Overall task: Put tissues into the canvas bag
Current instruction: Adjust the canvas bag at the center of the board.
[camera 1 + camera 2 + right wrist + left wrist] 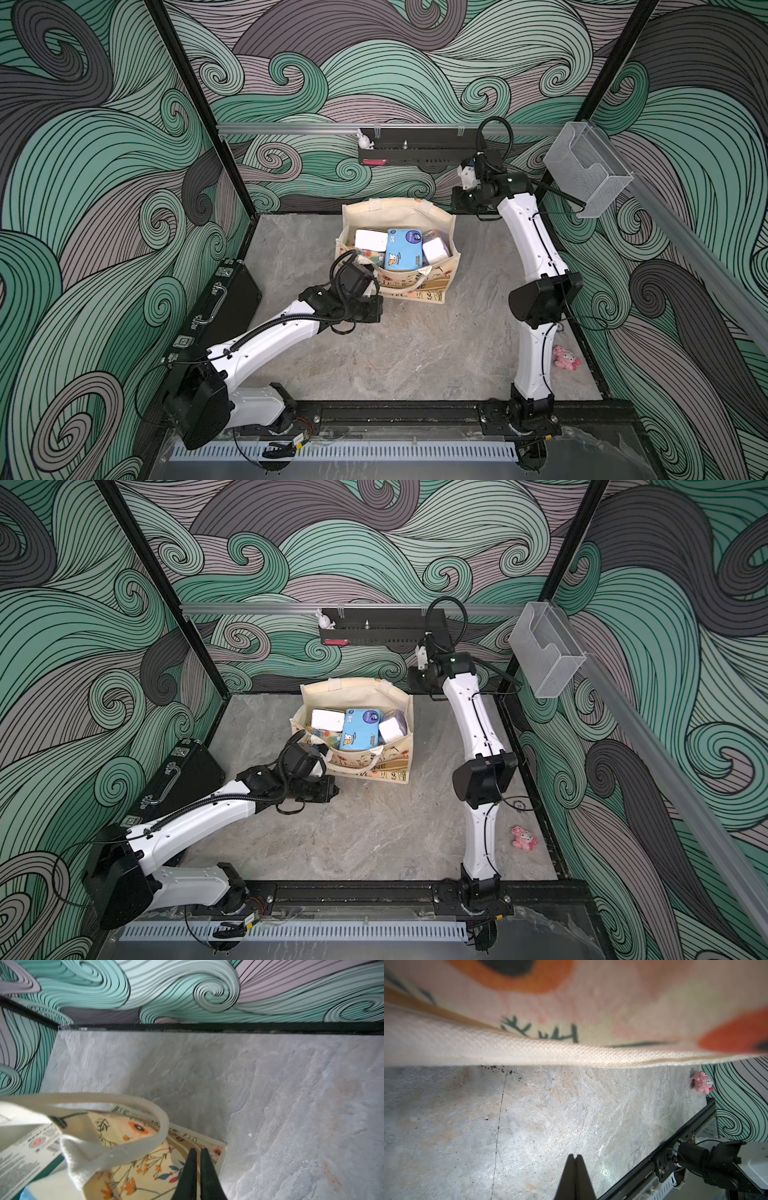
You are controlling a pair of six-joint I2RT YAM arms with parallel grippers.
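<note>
At the centre of both top views, the canvas bag (399,214) stands upright and open-mouthed on the desk (415,357). The tissue packs (390,730) lie inside it. A light blue pack (404,248) sits in the middle, with a white pack (371,240) to its left, and further packs are partly hidden beneath and beside them. No pack is visible on the bare desk in any view.

Left claw (574,1157): clenched and empty. In the left wrist view its tips sit at the lower centre of the frame over bare desk. The bag's printed wall fills the upper half. Contact with the bag cannot be confirmed.

Right claw (198,1151): drawn together to a thin slit, with nothing between the tips. In the right wrist view it hangs at the lower centre, above the bag's flowered outer wall and near a white handle (87,1155).

Non-task items: a black hard case (232,299) at the left edge of the desk, and a pink plush toy (566,358) at the lower right.

Assessment: loading appears complete or nearly so. At most, what is left is any pack hidden from these views and the withdrawal of both arms.
</note>
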